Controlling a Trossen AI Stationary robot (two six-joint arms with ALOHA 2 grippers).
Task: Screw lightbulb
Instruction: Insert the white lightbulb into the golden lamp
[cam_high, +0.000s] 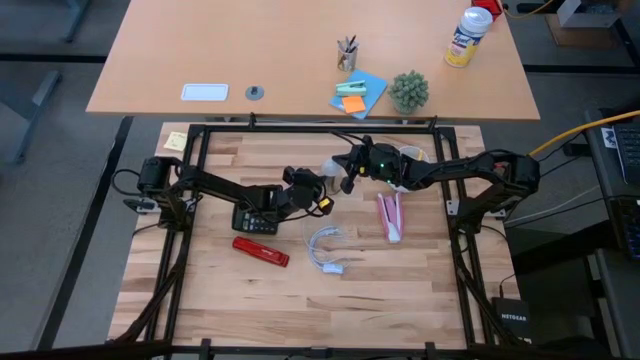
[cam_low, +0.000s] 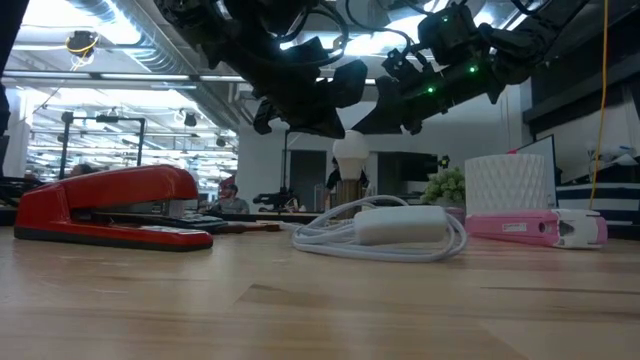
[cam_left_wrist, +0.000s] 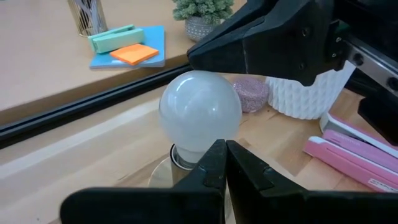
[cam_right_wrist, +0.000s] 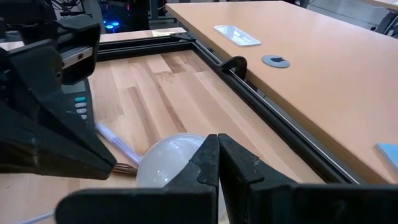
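tan desk (cam_high: 300, 60), ceiling strip lights (cam_low: 100, 25)

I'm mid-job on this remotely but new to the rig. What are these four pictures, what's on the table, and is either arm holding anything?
Two dark robot arms work at a wooden table. One picture looks straight down, one looks level across the tabletop, and two come from cameras on the wrists. The left gripper and right gripper are both shut, holding nothing, hanging on either side of the lightbulb, which stands upright in its base. Also on the table: a red stapler, a calculator, a coiled white cable, a pink tool and a white cup.
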